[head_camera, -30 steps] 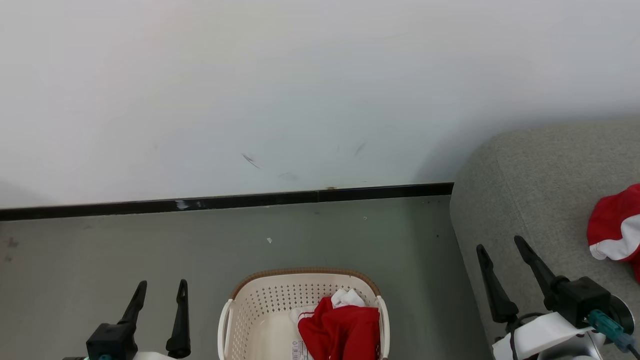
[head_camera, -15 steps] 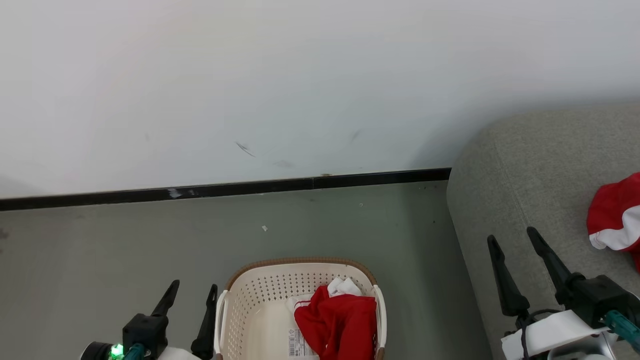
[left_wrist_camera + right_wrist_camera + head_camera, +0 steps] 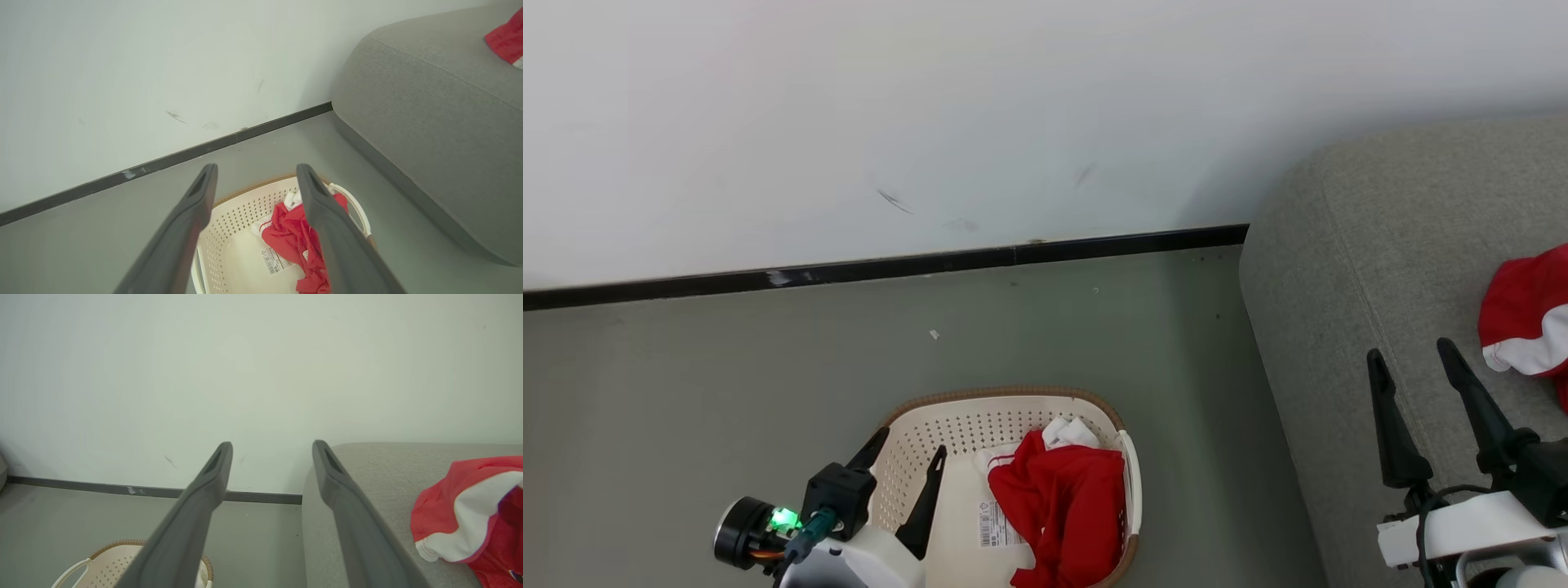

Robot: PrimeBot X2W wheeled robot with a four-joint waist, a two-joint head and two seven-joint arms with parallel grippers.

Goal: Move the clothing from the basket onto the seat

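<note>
The cream basket (image 3: pixel 907 445) (image 3: pixel 241 204) (image 3: pixel 110 555) stands on the floor at the lower middle of the head view. In its right half lies red clothing (image 3: pixel 1058 506) (image 3: pixel 292 239) with a small white piece (image 3: pixel 1068 431) at the far end. My left gripper (image 3: pixel 908 445) (image 3: pixel 256 171) hangs open over the basket's left rim, empty. More red and white clothing (image 3: pixel 1525 322) (image 3: pixel 470 510) (image 3: pixel 506 38) lies on the grey seat (image 3: pixel 1388 269) (image 3: pixel 425 94) (image 3: pixel 376 473) at the right. My right gripper (image 3: pixel 1410 355) (image 3: pixel 271 447) is open and empty above the seat's left part.
A white wall (image 3: pixel 931 122) with a black skirting strip (image 3: pixel 890 265) runs behind the grey-green floor (image 3: pixel 727 367). A barcode label (image 3: pixel 992 524) shows on the basket's bottom. Bare floor lies left of the basket and between basket and seat.
The head camera has tilted down, so the whole scene sits higher. My left gripper has swung right, from beside the basket to over its left rim. Both grippers stay open.
</note>
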